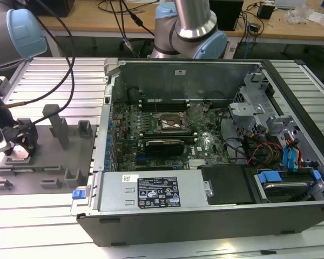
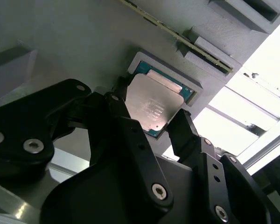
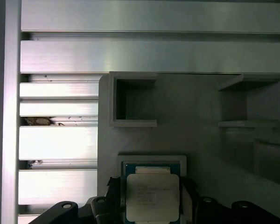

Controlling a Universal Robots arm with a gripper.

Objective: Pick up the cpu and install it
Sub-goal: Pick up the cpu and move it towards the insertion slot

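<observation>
We are at the pick-up step. The gripper (image 1: 17, 141) is down over the grey holder (image 1: 54, 156) on the desk (image 1: 48, 70), at the exterior view's left. It is well apart from the open computer case (image 1: 178, 70) and the socket (image 1: 171, 123) inside it.

In the second wrist view the cpu (image 2: 151, 105) lies flat in a square pocket of the holder, shiny side up, with the gripper astride it. We cannot tell whether the jaws pinch its edges or stand just beside them.

We judge that this pick calls for even contact on two opposite edges and a level chip, since the cpu is thin and sits snug.

There is faint print on the cpu's top, and a label (image 1: 158, 191) sits on the case's power box. We leave both unread.
</observation>
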